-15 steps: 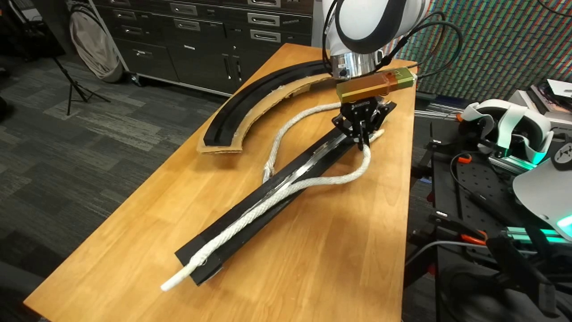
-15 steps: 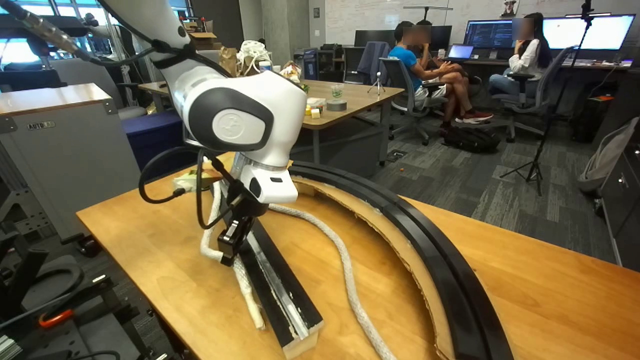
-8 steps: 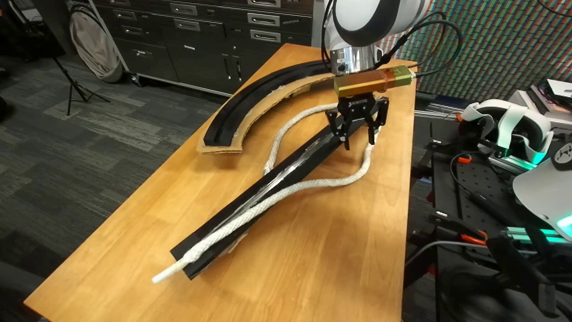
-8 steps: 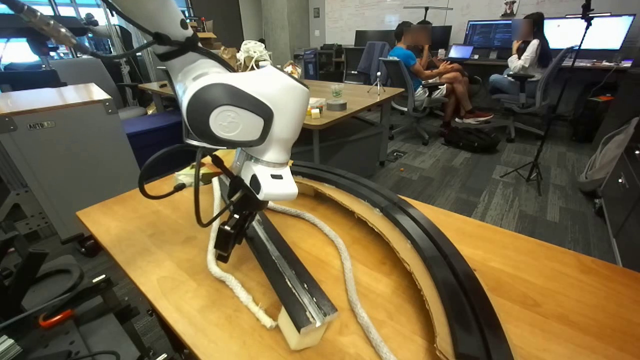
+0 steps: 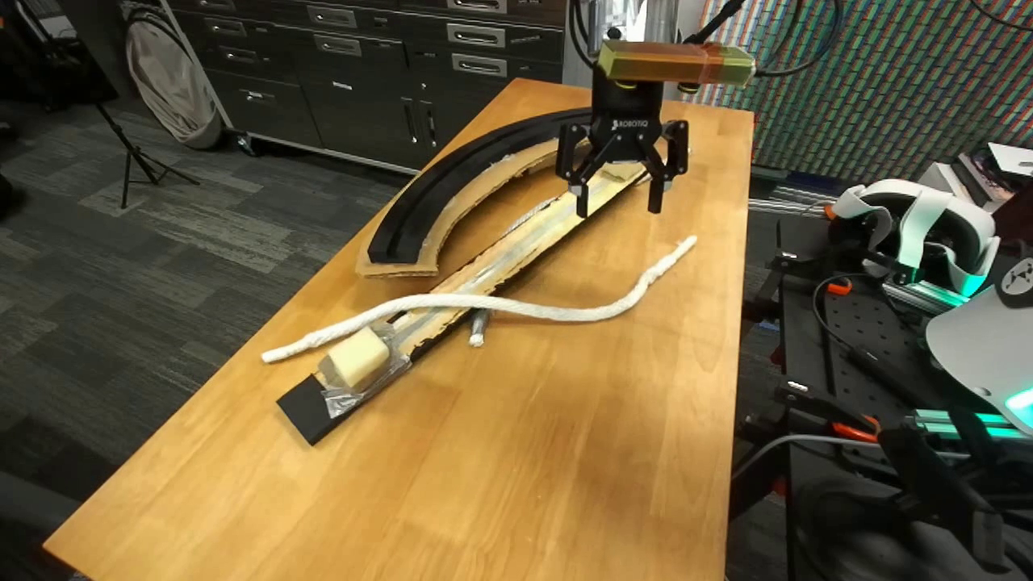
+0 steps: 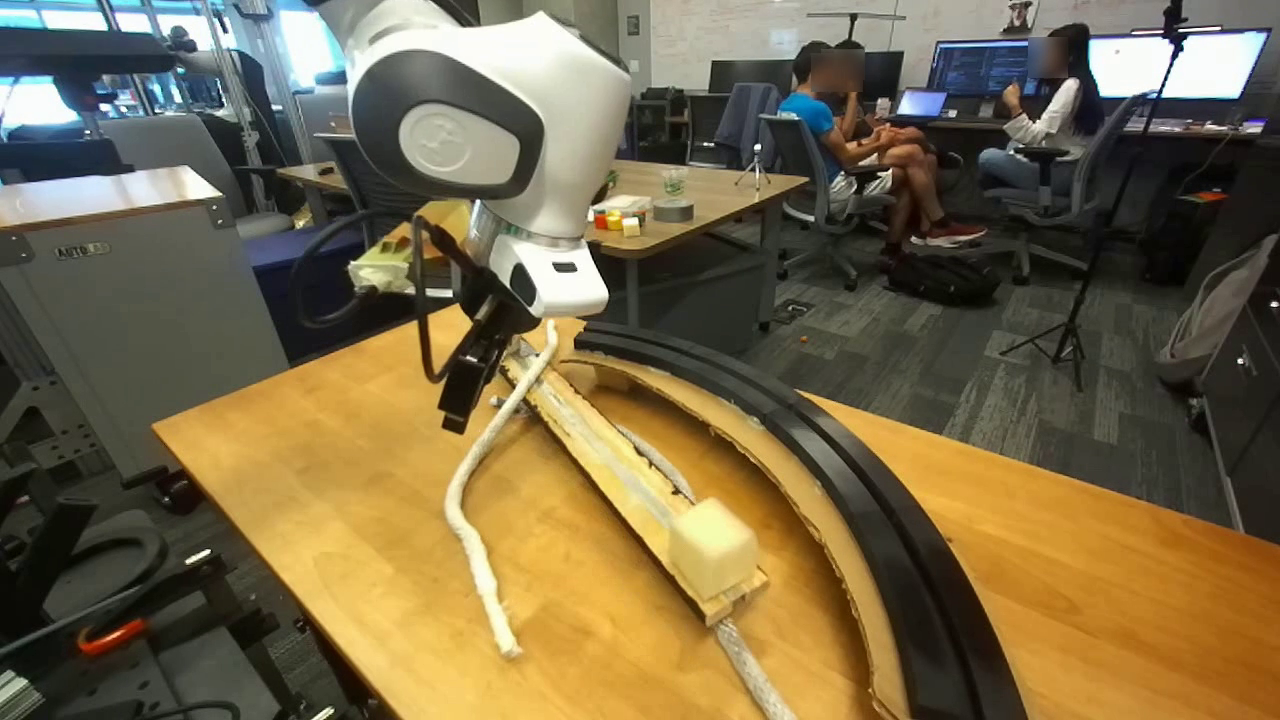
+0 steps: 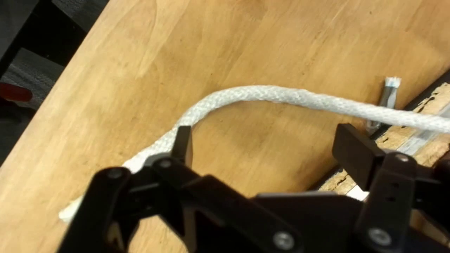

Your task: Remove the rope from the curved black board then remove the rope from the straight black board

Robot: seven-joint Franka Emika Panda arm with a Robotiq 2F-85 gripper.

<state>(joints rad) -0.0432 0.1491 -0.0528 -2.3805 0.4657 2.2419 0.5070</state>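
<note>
1. In an exterior view: your hand [image 5: 619,203] stands wide, holding nothing, above the counter [image 5: 565,452]. The white rope [image 5: 516,307] lies at 6 o'clock from it, draped across the overturned straight black board [image 5: 500,266]; its right stretch slants 8-to-2. The curved black board [image 5: 432,194] shows no rope along its visible groove; that half looks done.
2. In an exterior view: hand [image 6: 457,422] edge-on to you, spread unreadable here. White rope [image 6: 456,505] near it at 6 o'clock, long axis roughly 12-to-6.
3. Wrist view: your hand [image 7: 264,137] spans 9-to-3; the white rope [image 7: 260,93] bends at 12, left leg running 8-to-2. Judgement: turn the wrist before descending, to close across that leg.
</note>
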